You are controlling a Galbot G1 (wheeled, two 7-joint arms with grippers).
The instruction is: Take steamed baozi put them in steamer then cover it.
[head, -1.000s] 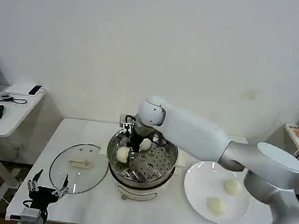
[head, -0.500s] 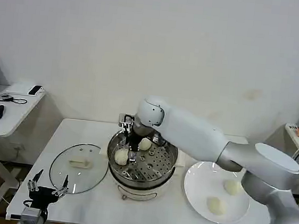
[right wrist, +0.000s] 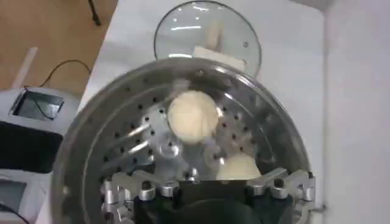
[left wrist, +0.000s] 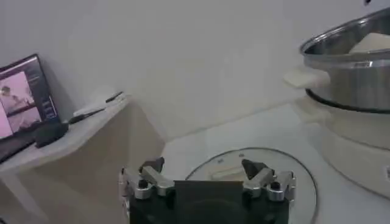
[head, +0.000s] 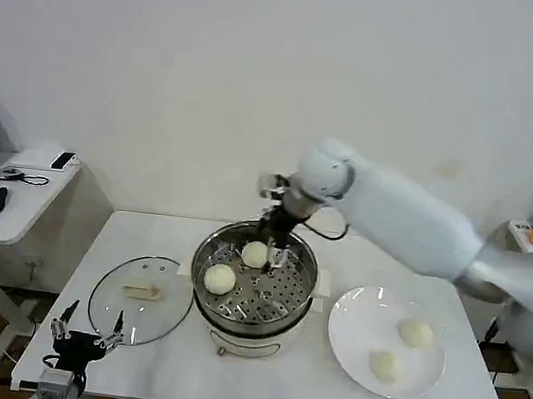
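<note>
Right pincer (head: 276, 249) above the back rim of the steamer (head: 301, 289), fingers (right wrist: 128, 189) spread wide and empty, arm stretched in from the right across the desk (head: 248, 374). Seen from the right wrist: steamer (right wrist: 91, 140) directly below, perforated tray inside, one baozi (right wrist: 192, 115) out on the tray, a second baozi (right wrist: 241, 166) close under the pincer (right wrist: 207, 189). From the head: first baozi (head: 220, 278) on the left part of the tray, second baozi (head: 255, 254) toward the back, just beside the fingertips, apart from each other. Two more baozi on the white plate (head: 355, 314) to the right of the steamer: one (head: 416, 332) farther back, one (head: 384, 366) nearer the front edge, well apart. Cover (head: 141, 298) flat on the desk to the left of the steamer, handle up, near the pot but not on it. Left pincer (head: 83, 338) low at the desk's front left corner, just beside the cover's near edge, fingers (left wrist: 149, 181) open wide with nothing between them; from the left wrist, cover (left wrist: 256, 173) right ahead of the left pincer (left wrist: 207, 182), steamer (left wrist: 350, 67) beyond with a baozi (left wrist: 373, 42) showing above its rim. Side table (head: 14, 192) at far left with small dark items
</note>
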